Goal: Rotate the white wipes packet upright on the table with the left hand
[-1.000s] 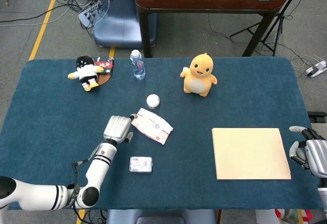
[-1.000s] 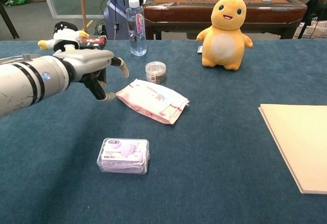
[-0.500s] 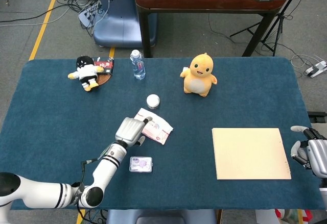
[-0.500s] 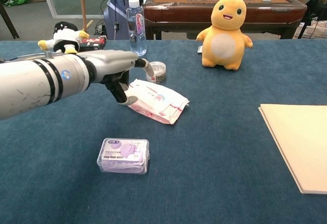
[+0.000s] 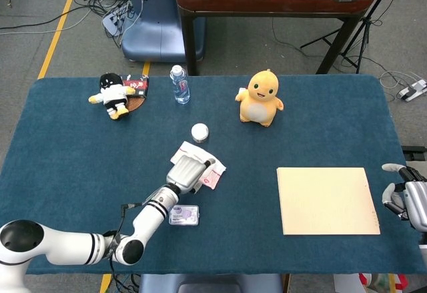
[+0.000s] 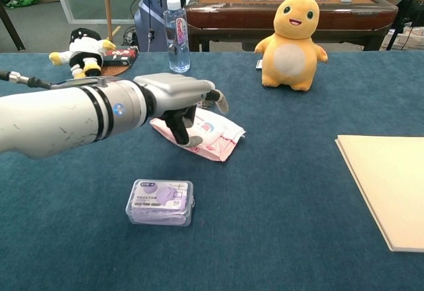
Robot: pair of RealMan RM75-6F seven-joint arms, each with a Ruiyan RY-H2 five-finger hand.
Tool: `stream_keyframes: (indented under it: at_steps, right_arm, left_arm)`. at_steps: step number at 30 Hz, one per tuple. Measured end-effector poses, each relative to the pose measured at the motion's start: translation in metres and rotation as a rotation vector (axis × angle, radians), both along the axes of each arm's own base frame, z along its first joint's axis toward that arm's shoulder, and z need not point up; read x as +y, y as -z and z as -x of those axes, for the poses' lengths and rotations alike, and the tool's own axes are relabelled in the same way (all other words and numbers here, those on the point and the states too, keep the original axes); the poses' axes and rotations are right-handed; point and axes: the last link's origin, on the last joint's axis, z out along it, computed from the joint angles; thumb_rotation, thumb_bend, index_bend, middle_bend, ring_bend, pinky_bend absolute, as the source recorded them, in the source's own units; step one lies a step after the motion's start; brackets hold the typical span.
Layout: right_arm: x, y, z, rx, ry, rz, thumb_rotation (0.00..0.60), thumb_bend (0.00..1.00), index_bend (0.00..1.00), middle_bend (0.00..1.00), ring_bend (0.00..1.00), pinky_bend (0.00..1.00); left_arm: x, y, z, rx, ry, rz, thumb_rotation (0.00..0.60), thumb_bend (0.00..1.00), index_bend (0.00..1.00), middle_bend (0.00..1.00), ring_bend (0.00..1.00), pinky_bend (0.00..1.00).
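Note:
The white wipes packet [image 5: 185, 150] [image 6: 222, 133] lies flat and slanted on the blue table [image 5: 67, 159], near its middle. My left hand [image 5: 187, 171] [image 6: 177, 95] is spread over the packet's near-left part and covers much of it. Its fingers reach across the top and its thumb points down at the packet's front edge in the chest view. I cannot tell whether it presses the packet, and nothing is gripped. My right hand [image 5: 405, 200] hangs above the table's right edge, holding nothing, seen only in the head view.
A small purple box [image 5: 183, 215] [image 6: 162, 202] lies just in front of the packet. A round white jar [image 5: 199, 132] sits behind it. A water bottle [image 5: 178, 83], a yellow plush [image 5: 260, 98] and a panda doll [image 5: 113, 94] line the far edge. A tan board [image 5: 327, 199] lies right.
My left hand has moved rightward from beside the packet's left end to above it, now covering much of it. The packet has not moved, and the right hand is still.

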Motion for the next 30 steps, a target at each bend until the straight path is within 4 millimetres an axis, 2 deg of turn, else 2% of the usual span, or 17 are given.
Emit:
stream_keyframes:
  at_steps: [13, 19, 30]
  right_arm:
    - [0.001, -0.005, 0.001, -0.012, -0.003, 0.012, 0.6, 0.21, 0.29, 0.3, 0.24, 0.5]
    - [0.001, -0.005, 0.001, -0.013, -0.002, 0.011, 0.6, 0.21, 0.29, 0.3, 0.24, 0.5]
    - [0.0, -0.005, 0.001, -0.01, 0.002, 0.01, 0.6, 0.21, 0.29, 0.3, 0.24, 0.5]
  left_arm:
    - [-0.009, 0.011, -0.019, 0.052, 0.015, 0.051, 0.6, 0.4, 0.27, 1.0, 1.0, 1.0]
    - [-0.017, 0.013, -0.018, 0.104, 0.016, 0.067, 0.6, 0.4, 0.27, 1.0, 1.0, 1.0]
    - [-0.018, 0.008, -0.006, 0.174, -0.004, 0.046, 0.6, 0.4, 0.28, 1.0, 1.0, 1.0]
